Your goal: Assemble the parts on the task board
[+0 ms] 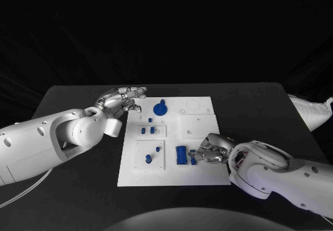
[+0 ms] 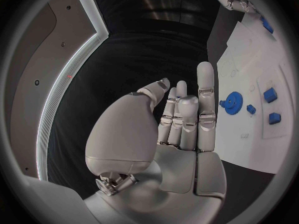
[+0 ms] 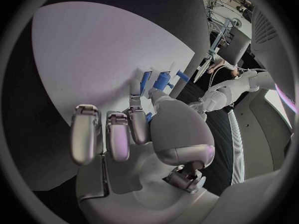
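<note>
The white task board [image 1: 201, 108] lies in the middle of the black table. My right hand [image 1: 212, 148] is low over its near right part and hovers empty above a small blue part [image 1: 193, 158], right beside a blue cylinder [image 1: 182, 154]. In the right wrist view a blue part [image 3: 148, 116] on the board shows between thumb and finger, and other blue pieces [image 3: 161, 79] stand on the board just beyond the fingertips [image 3: 135, 90]. My left hand [image 1: 125, 101] hovers at the board's far left corner with its fingers straight, holding nothing. A blue gear [image 1: 160, 109] sits beside it.
Small blue pieces [image 1: 147, 130] stand in a raised square on the board's left half, and two more [image 1: 147, 157] in the square nearer me. From the left wrist, the gear [image 2: 233, 104] and small pieces [image 2: 269, 94] lie past the left hand [image 2: 181, 119]. Bare black table [image 1: 76, 101] surrounds the board.
</note>
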